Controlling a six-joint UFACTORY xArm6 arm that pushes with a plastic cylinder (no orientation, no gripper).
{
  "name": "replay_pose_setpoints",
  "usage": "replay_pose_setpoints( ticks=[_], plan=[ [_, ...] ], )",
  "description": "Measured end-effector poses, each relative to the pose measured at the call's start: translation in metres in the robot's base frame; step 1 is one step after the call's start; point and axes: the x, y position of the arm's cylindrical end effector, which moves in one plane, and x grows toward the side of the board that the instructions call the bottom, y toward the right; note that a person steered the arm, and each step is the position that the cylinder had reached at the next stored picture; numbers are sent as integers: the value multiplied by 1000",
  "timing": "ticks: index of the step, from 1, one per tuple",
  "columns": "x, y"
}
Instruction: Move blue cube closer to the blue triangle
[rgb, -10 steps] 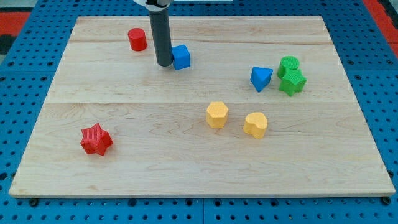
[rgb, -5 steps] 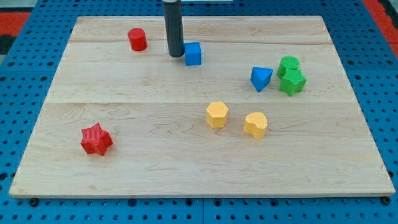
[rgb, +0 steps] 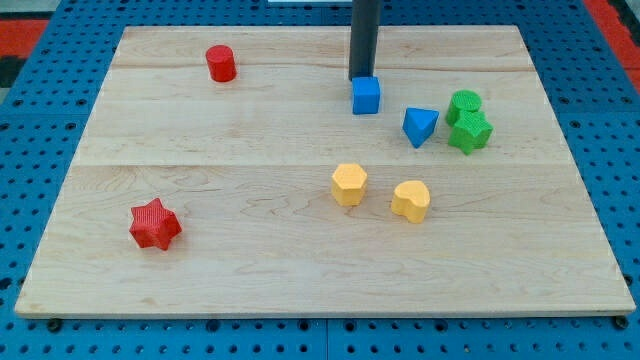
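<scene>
Wooden board (rgb: 250, 140) on blue pegboard: my tip (rgb: 361, 78) (a bare rod, nothing held) touches the blue cube (rgb: 366, 95) just below it; the blue triangle (rgb: 419, 125) sits near, down-right of the tip.

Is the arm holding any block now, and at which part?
Nothing is held. My tip only touches the far side of the blue cube.

A pale wooden board (rgb: 300, 270) lies on blue pegboard (rgb: 40, 120).
</scene>
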Motion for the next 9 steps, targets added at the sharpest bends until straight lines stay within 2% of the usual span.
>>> replay_pose_setpoints(
  ticks=[4,9],
  plan=[
    [2,-41],
    [35,11]
  ],
)
